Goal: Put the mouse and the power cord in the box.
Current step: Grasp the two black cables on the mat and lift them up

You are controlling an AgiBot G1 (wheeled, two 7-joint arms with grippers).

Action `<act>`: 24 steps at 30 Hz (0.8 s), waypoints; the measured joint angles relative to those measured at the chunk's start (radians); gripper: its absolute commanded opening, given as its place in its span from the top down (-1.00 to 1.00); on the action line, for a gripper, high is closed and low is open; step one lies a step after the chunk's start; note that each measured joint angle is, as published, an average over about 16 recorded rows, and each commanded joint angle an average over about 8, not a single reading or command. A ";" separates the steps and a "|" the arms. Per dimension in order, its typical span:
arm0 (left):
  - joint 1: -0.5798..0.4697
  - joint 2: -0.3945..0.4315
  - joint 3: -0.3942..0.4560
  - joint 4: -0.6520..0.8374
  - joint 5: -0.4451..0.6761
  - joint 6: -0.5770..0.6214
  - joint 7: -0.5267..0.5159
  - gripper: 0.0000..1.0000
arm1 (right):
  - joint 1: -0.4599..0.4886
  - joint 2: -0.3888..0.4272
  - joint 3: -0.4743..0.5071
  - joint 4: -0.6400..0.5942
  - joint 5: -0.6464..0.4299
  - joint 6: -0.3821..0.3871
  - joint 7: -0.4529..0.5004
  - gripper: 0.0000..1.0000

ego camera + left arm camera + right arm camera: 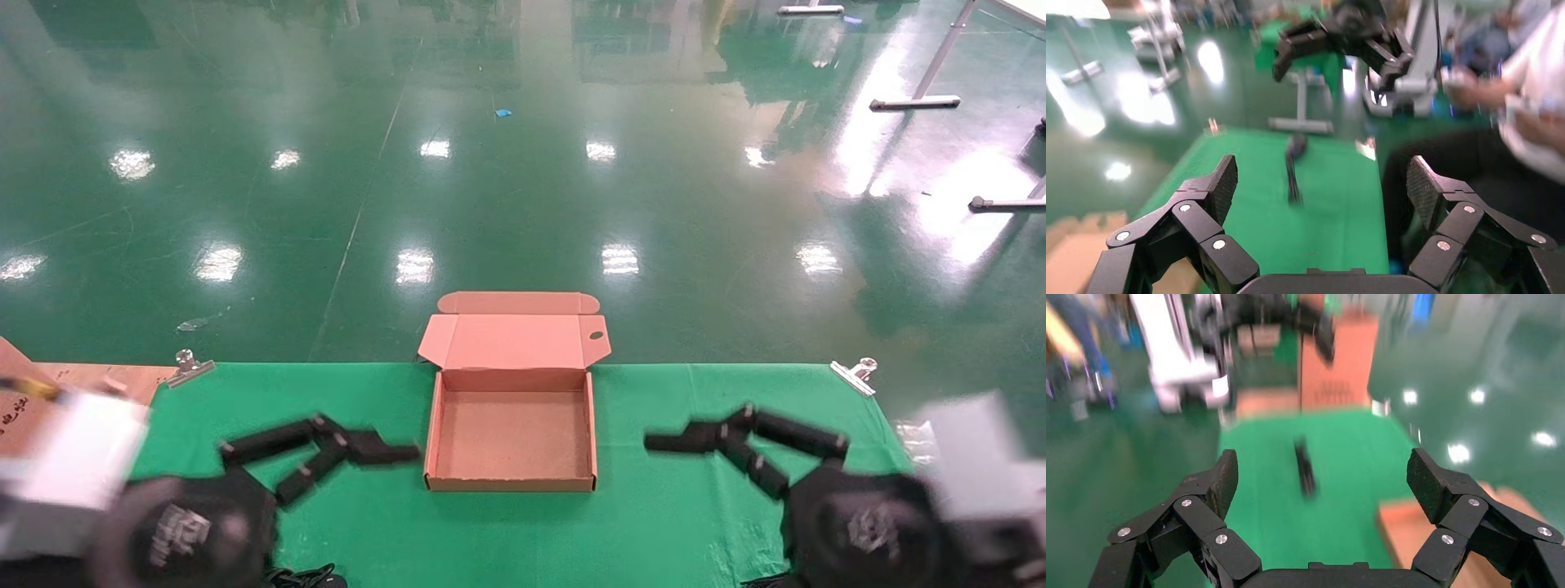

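The brown cardboard box point(511, 482) stands open and empty at the middle of the green cloth, its flap lid point(511, 339) folded back over the far edge. My left gripper point(351, 449) hovers open just left of the box, with nothing held. Just right of the box my right gripper point(703, 441) mirrors it, also open and empty. A corner of the box point(1425, 533) shows in the right wrist view. A blurred black oval with a bunched wire, apparently the mouse point(1294, 165), lies on the cloth. A longer black bundle, apparently the power cord point(1305, 468), lies toward the left arm. Black cable loops point(304, 578) peek out at the near edge.
The green-covered table point(507, 539) ends at a far edge held by metal clips point(189, 367) point(854, 376). Cardboard point(20, 408) lies beyond the left end. A seated person point(1529, 92) is at the near edge. Shiny green floor lies behind.
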 measured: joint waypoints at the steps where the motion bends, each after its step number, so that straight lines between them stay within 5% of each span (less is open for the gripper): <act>1: -0.009 0.004 0.011 0.007 0.024 0.002 0.003 -1.00 | 0.012 -0.002 -0.012 -0.004 -0.037 -0.003 -0.012 -1.00; 15: -0.191 0.090 0.206 0.220 0.492 -0.001 0.082 -1.00 | 0.246 -0.116 -0.241 -0.118 -0.642 -0.002 -0.192 -1.00; 24: -0.281 0.158 0.323 0.397 0.785 -0.070 0.153 -1.00 | 0.334 -0.249 -0.347 -0.328 -0.888 0.085 -0.341 -1.00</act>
